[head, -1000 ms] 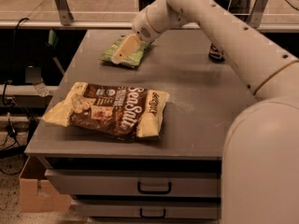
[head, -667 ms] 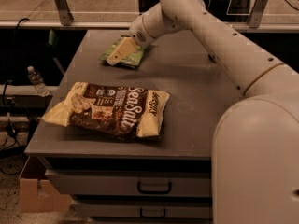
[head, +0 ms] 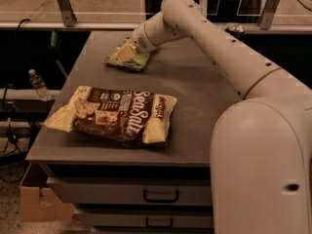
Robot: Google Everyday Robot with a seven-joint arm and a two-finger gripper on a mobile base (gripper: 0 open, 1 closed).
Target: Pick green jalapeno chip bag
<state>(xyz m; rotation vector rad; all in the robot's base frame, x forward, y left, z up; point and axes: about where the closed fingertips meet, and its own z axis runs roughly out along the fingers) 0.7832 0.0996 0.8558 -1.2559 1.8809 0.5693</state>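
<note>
The green jalapeno chip bag [head: 135,62] lies flat on the far left part of the grey table [head: 195,96]. It is small and light green, and partly covered. My gripper [head: 122,54] is down on top of the bag's left half, at the end of the white arm [head: 204,38] that reaches in from the right. The bag rests on the table surface.
A large brown-and-yellow Sea Salt bag [head: 117,116] lies near the table's front left. A can [head: 236,29] stands at the back right edge. A water bottle [head: 38,84] and a cardboard box [head: 36,199] are off the table's left side. Drawers [head: 161,196] sit under the tabletop.
The arm's upper link has swung left, uncovering the can at the back right. The gripper has stayed on the green bag and shifted slightly left and down.
</note>
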